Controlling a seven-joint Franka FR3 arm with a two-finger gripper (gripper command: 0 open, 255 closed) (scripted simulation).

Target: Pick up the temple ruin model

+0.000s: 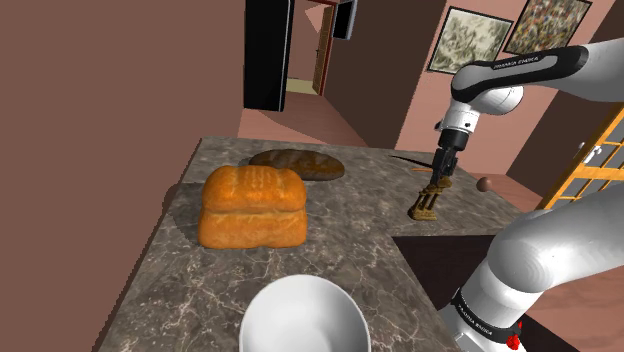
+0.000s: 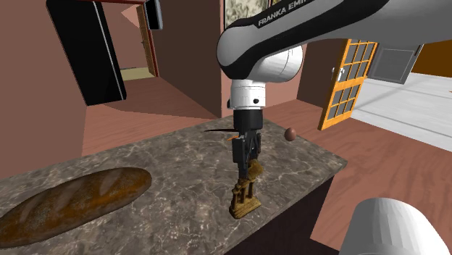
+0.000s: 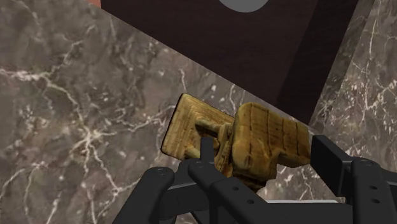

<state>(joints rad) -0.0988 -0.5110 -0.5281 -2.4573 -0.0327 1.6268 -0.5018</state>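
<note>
Grasp quality is the concern now. The temple ruin model (image 2: 243,197) stands upright near the counter's (image 2: 166,159) edge on the stand's side, well apart from the orange loaf (image 1: 252,207). The end effector (image 2: 246,161) sits over its top slab; whether it clamps the slab or merely straddles it I cannot tell. I judge it should close squarely on the slab, then rise straight up, since a tall, narrow piece tips easily.
</note>
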